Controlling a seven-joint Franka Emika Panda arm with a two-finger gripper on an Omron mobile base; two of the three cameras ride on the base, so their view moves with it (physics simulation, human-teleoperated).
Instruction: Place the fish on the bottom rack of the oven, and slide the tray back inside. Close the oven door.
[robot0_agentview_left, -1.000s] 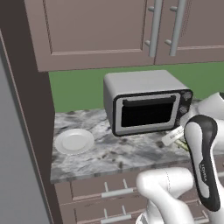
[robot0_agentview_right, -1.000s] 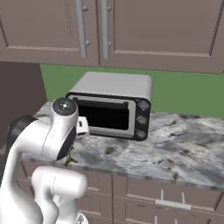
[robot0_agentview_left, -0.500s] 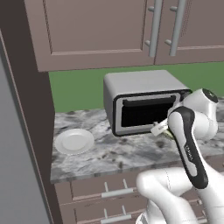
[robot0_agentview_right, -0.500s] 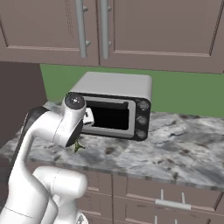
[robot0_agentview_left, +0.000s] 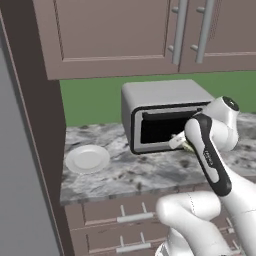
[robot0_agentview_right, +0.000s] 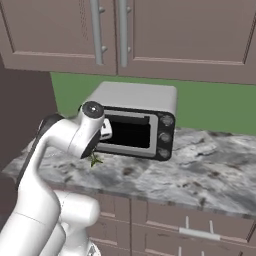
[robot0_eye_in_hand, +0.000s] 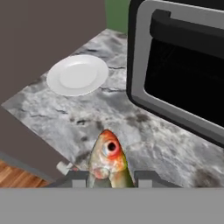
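White plate (robot0_eye_in_hand: 78, 75) sits far left on the marble counter (robot0_eye_in_hand: 131, 131), well apart from the rest. Fish (robot0_eye_in_hand: 108, 159) is pinched between the gripper (robot0_eye_in_hand: 109, 178) fingers, head sticking out, held above the counter in front of the oven (robot0_agentview_left: 162, 115). Oven door (robot0_eye_in_hand: 183, 74) is shut, dark glass, on the right. Wall cabinets (robot0_agentview_right: 150, 35) above.

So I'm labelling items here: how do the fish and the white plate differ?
The fish is slender, orange-headed and held between the fingers above the counter; the plate is round, plain white and lies flat on the counter. The fish looks much smaller than the plate. Both are in front of the oven.
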